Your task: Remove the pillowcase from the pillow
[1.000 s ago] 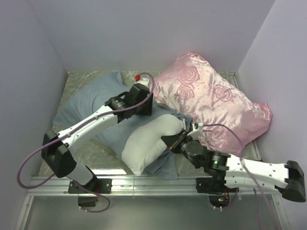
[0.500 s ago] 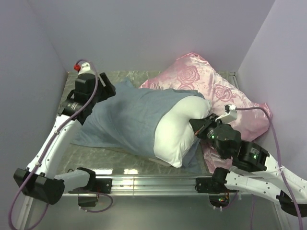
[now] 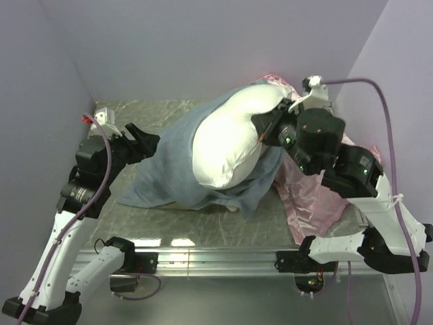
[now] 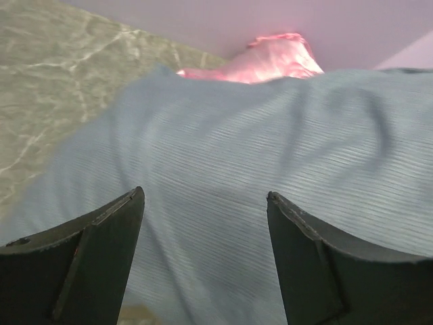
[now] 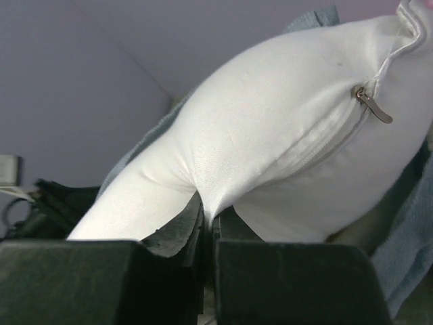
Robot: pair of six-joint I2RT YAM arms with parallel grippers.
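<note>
The white pillow is lifted off the table, its open end bare and its far end still inside the grey-blue pillowcase. My right gripper is shut on a pinch of the pillow's white fabric; its jaws meet at the fold. A zipper pull shows on the pillow's seam. The pillowcase hangs below and left, trailing onto the table. My left gripper is open at the pillowcase's left edge; in the left wrist view the cloth lies just beyond the spread fingers.
The pink rose-patterned pillow lies under my right arm at the back right, its tip also showing in the left wrist view. Grey walls close in on three sides. The marble tabletop shows at the left and front.
My right gripper has lifted the pillow up and toward the back right. My left gripper has pulled back to the left and now stands open at the pillowcase's edge.
</note>
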